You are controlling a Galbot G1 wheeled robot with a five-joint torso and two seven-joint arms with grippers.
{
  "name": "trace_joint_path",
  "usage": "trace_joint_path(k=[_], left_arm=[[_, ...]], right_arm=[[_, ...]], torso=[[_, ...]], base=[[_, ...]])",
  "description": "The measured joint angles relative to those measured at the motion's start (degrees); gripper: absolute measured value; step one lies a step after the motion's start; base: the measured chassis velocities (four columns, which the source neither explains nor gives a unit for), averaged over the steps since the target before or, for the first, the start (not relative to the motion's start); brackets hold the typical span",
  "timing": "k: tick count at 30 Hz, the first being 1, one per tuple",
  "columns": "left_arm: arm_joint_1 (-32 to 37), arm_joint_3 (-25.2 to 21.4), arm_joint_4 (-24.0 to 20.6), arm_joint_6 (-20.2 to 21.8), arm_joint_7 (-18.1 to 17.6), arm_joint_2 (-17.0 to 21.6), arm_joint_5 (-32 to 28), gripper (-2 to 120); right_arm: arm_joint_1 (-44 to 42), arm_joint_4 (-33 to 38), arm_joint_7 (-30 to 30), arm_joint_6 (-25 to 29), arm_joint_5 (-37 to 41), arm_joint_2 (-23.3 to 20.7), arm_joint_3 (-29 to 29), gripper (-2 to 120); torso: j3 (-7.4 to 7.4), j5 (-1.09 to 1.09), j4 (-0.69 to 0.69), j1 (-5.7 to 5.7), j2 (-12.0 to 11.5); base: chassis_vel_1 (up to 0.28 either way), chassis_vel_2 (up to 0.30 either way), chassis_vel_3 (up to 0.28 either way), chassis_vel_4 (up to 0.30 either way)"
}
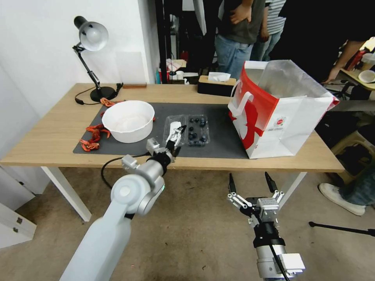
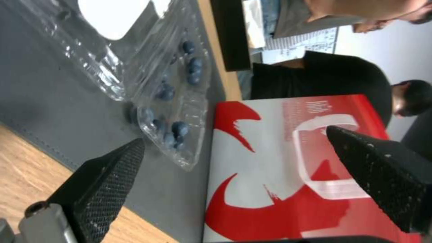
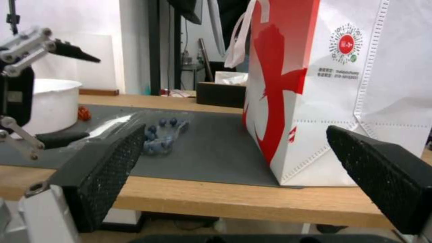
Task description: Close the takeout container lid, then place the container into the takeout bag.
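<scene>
The takeout container (image 1: pixel 198 130) lies open on the dark mat, blueberries in its right half. Its clear lid (image 1: pixel 173 128) with a white label lies flat to the left, next to the white bowl. My left gripper (image 1: pixel 176 136) is open at the lid's near edge, one finger low by the lid and the other raised. In the left wrist view the open gripper (image 2: pixel 234 145) frames the container (image 2: pixel 175 101), the lid (image 2: pixel 103 40) and the takeout bag (image 2: pixel 288 168). The red-and-white takeout bag (image 1: pixel 279 113) stands open at the right. My right gripper (image 1: pixel 251 183) is open just in front of the table's front edge, facing the bag (image 3: pixel 337 84).
A white bowl (image 1: pixel 128 121) and orange pieces (image 1: pixel 93 138) sit at the mat's left. A desk lamp (image 1: pixel 91 37) and a dark tissue box (image 1: pixel 216 84) stand at the back. People stand behind the table (image 1: pixel 50 140).
</scene>
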Motion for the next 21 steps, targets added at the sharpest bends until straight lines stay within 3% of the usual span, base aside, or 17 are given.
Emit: trace_joint_path(k=[14,21], left_arm=[[-4.5,1.4,8.2,-1.1,-1.2,-1.7,1.9,100],[-5.5,1.2,10.2,-1.8,-0.8,-1.4,2.7,100]], right_arm=[[0.1,0.0,0.2,-0.1,0.1,0.2,0.7,100],[0.5,-0.3,0.3,-0.1,0.2,0.3,0.7,100]], torso=[[0.00,0.00,0.00,0.00,0.0],[-0.01,0.00,0.00,0.00,0.0]], base=[[0.000,0.000,0.000,0.000],[0.000,0.000,0.000,0.000]])
